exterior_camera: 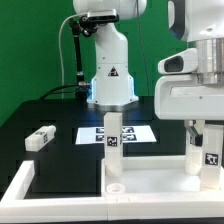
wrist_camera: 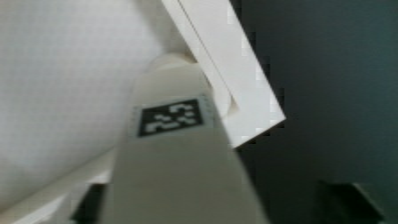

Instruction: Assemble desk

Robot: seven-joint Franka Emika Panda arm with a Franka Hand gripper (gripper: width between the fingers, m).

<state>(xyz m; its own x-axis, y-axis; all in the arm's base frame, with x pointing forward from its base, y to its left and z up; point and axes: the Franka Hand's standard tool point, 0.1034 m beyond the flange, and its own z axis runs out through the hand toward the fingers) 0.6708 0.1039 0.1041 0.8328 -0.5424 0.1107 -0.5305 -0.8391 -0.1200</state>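
Observation:
The white tabletop panel (exterior_camera: pixel 150 185) lies flat at the front of the black table. One white leg (exterior_camera: pixel 113 150) with a tag stands upright on it near its left end. My gripper (exterior_camera: pixel 209 138) is at the exterior view's right, closing on a second tagged leg (exterior_camera: pixel 211 156), which stands upright at the panel's right corner. In the wrist view this leg (wrist_camera: pixel 173 130) runs between my fingers (wrist_camera: pixel 80 205) down to the panel's rimmed corner (wrist_camera: pixel 222 60). A third leg (exterior_camera: pixel 40 137) lies loose on the table at the left.
The marker board (exterior_camera: pixel 135 132) lies flat behind the panel, mid-table. The robot base (exterior_camera: pixel 110 70) stands at the back, with a green wall behind it. White border strips (exterior_camera: pixel 15 185) edge the table at the front left.

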